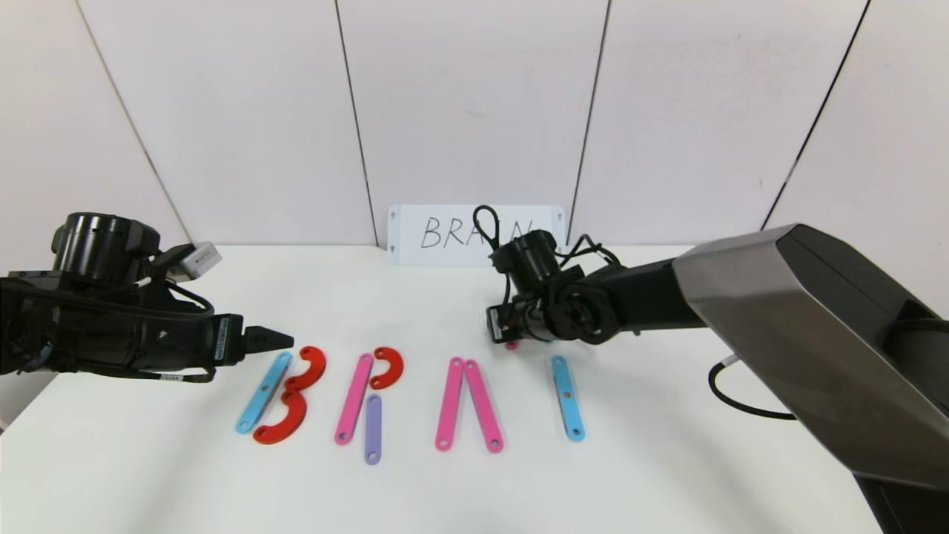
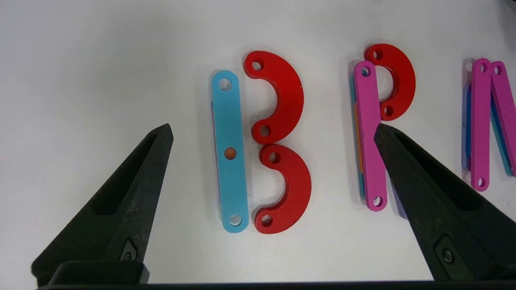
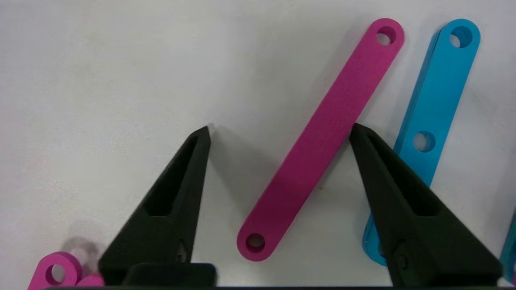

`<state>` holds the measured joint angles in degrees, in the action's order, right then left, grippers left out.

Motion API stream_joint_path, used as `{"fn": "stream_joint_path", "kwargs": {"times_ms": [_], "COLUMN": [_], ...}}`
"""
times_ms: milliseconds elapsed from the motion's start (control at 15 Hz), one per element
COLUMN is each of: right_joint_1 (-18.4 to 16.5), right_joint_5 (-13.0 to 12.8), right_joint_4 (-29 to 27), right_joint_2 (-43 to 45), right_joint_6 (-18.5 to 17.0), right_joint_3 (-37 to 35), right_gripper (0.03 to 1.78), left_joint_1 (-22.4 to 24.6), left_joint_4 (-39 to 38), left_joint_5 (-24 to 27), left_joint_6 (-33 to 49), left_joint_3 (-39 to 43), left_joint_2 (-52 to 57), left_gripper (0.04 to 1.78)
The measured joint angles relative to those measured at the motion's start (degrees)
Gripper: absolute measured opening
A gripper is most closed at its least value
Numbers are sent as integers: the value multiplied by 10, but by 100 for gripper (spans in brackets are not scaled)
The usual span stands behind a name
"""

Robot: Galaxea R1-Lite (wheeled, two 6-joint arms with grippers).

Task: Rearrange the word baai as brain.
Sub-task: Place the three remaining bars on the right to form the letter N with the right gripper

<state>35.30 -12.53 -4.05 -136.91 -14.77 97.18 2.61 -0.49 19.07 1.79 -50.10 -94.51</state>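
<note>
The plastic letters lie in a row on the white table (image 1: pixel 667 460). B is a light-blue bar (image 1: pixel 264 393) with two red hooks (image 1: pixel 308 368). R is a pink bar (image 1: pixel 354 398), a red hook (image 1: pixel 387 367) and a purple bar (image 1: pixel 373 429). Then come two leaning pink bars (image 1: pixel 449 403) and one light-blue bar (image 1: pixel 567 397). My right gripper (image 3: pixel 280 129) is open just behind the row, straddling a loose pink bar (image 3: pixel 320 139); one fingertip (image 3: pixel 358 133) is at its edge. Another light-blue bar (image 3: pixel 427 121) lies beside it. My left gripper (image 2: pixel 274 131) is open and empty, hovering over the B (image 2: pixel 229 149).
A white card (image 1: pixel 445 233) with handwritten "BRAIN" stands against the back wall, partly hidden by my right wrist. A black cable (image 1: pixel 741 404) hangs in a loop from my right arm. The table's left edge is near my left arm.
</note>
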Motion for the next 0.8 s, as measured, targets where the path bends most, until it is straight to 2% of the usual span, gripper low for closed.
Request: {"fn": "stream_joint_path", "kwargs": {"times_ms": [200, 333, 800], "right_joint_1": [0, 0, -4], "right_joint_5": [0, 0, -3], "right_joint_4": [0, 0, -4], "right_joint_2": [0, 0, 38], "right_joint_6": [-1, -2, -6], "right_joint_3": [0, 0, -24], "right_gripper": [51, 30, 27], "left_joint_1": [0, 0, 0], "left_joint_4": [0, 0, 0], "left_joint_5": [0, 0, 0], "left_joint_6": [0, 0, 0], "left_joint_3": [1, 1, 1], "left_joint_2": [0, 0, 0], "left_gripper": [174, 174, 174]}}
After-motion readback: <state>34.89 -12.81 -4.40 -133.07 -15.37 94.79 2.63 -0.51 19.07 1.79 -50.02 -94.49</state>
